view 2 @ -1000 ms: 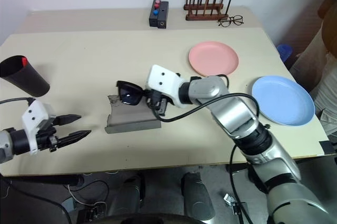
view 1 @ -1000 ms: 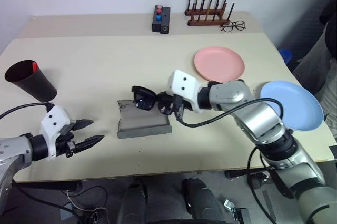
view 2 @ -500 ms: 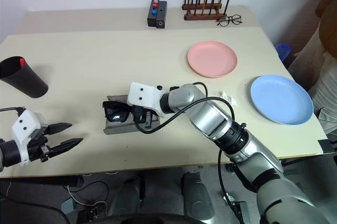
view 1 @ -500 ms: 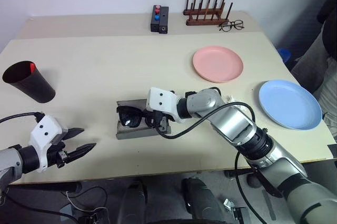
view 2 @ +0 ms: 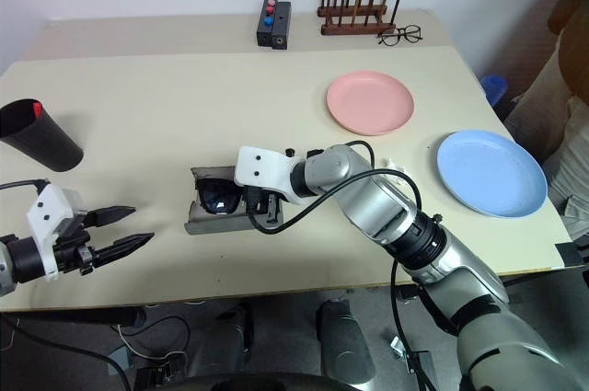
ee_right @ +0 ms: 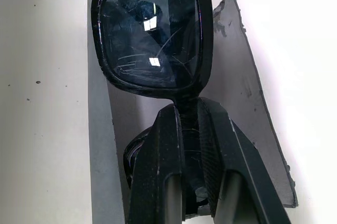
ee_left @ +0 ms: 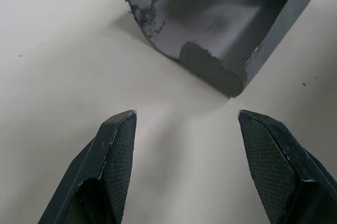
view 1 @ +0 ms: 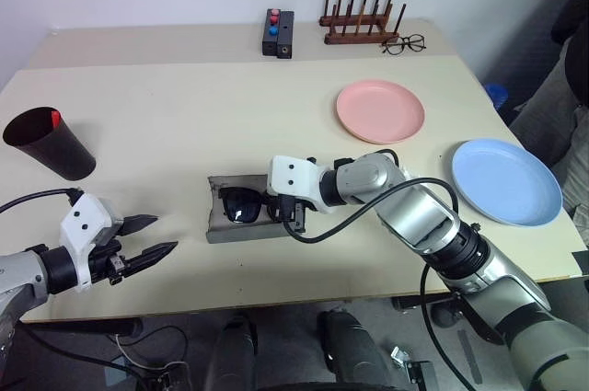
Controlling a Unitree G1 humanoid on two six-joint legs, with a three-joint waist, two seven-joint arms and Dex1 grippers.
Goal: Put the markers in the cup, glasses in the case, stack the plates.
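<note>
My right gripper [view 1: 282,211] is shut on the bridge of the black glasses [view 1: 243,205], as the right wrist view shows with the fingers [ee_right: 169,145] clamped below the dark lens [ee_right: 152,34]. The glasses hang low inside the open grey case [view 1: 250,234]; I cannot tell whether they touch it. My left gripper [view 1: 164,233] stands open near the table's front left, a short way from the case [ee_left: 210,23], holding nothing. The dark cup [view 1: 48,144] stands at the far left with a marker's red cap [view 1: 57,118] showing inside. The pink plate [view 1: 380,110] and blue plate [view 1: 506,179] lie apart at the right.
A black box with coloured buttons [view 1: 279,32], a wooden peg rack [view 1: 361,21] and wire-rimmed spectacles [view 1: 406,43] stand along the far edge. A person [view 1: 563,106] stands by the table's right side. A small white scrap [view 2: 398,168] lies near my right forearm.
My right gripper has come down with the glasses, from above the case's far edge into its open inside. The left gripper has stayed in place, still open.
</note>
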